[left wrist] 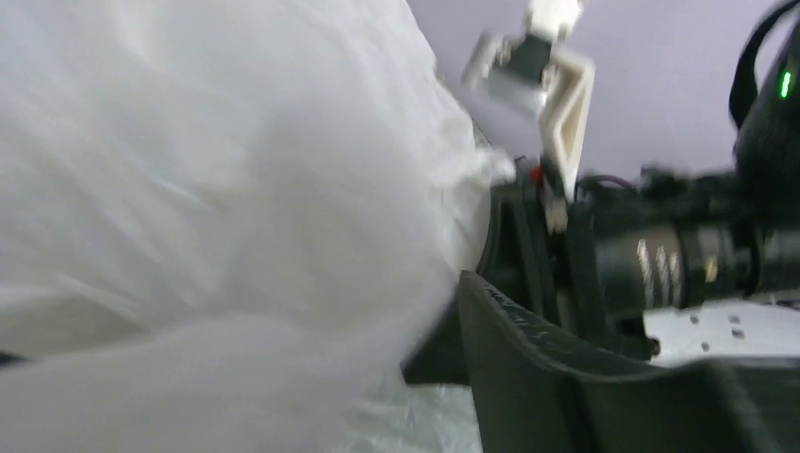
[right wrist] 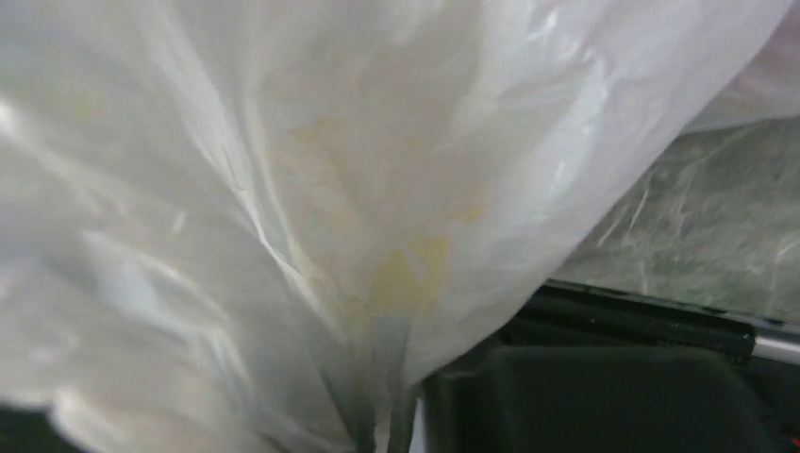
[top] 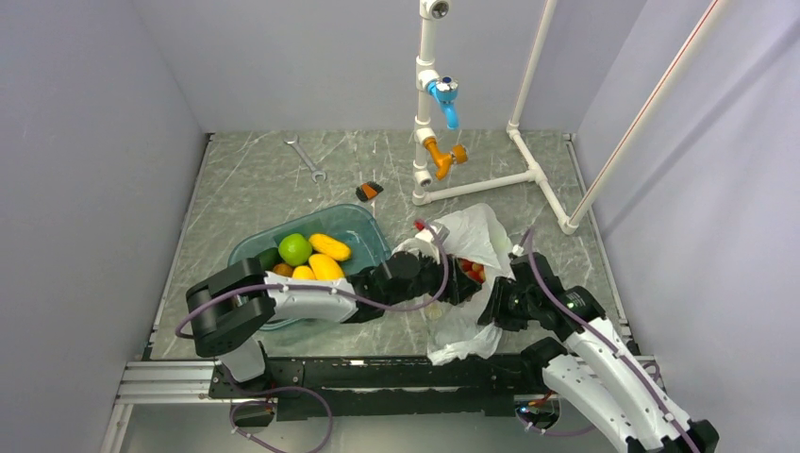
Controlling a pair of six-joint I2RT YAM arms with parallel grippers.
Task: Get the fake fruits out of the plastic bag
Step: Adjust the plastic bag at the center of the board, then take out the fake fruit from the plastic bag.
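Note:
The white plastic bag (top: 469, 238) lies crumpled right of centre, between my two arms. A cluster of small red berries (top: 472, 272) shows at its opening. My left gripper (top: 466, 286) reaches across to the bag mouth beside the berries. In the left wrist view the bag (left wrist: 208, 217) fills the left side and hides one finger; only the right finger (left wrist: 566, 377) shows. My right gripper (top: 492, 308) is shut on a fold of the bag (right wrist: 283, 208), pinched at the jaws (right wrist: 401, 420). A green round fruit (top: 294, 248) lies in the teal tray. Apple and pear are hidden.
The teal tray (top: 363, 225) left of the bag also holds long yellow fruits (top: 329, 247). A wrench (top: 307, 159) and a small black-orange object (top: 369, 191) lie farther back. A white pipe frame (top: 429, 142) with blue and orange valves stands at the back right.

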